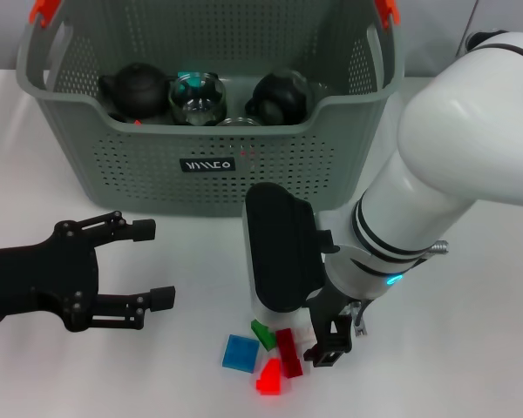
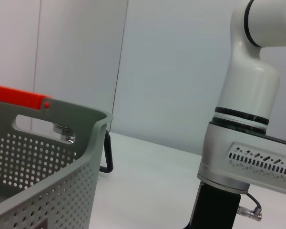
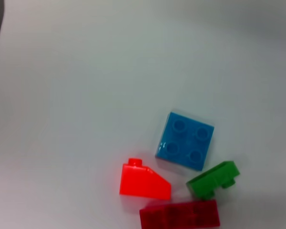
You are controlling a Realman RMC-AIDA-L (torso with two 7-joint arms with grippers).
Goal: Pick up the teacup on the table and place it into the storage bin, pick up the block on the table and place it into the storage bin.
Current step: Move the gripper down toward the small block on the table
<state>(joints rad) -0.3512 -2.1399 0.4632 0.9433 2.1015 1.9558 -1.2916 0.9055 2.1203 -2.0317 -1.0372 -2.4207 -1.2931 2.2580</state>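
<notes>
Now the bin (image 1: 157, 165) stands at the upper middle of the head view, on the white table (image 1: 471, 348). Inside it lie a dark teapot (image 1: 138, 90) at the left, a glass jug (image 1: 197, 94) in the middle and another dark pot (image 1: 279, 97) at the right; a teacup I cannot make out.

At the lower middle of the frame lies a small group of blocks: a blue block (image 1: 240, 353), a green block (image 1: 263, 333), a dark red block (image 1: 288, 351) and a bright red block (image 1: 268, 377), all close together.

The right gripper (image 1: 331, 344) is low over the table, just right of the dark red block; whether its fingers are spread or closed I cannot tell.

The left gripper (image 1: 157, 264) rests at the lower left with fingers spread apart, grasping nothing.
</notes>
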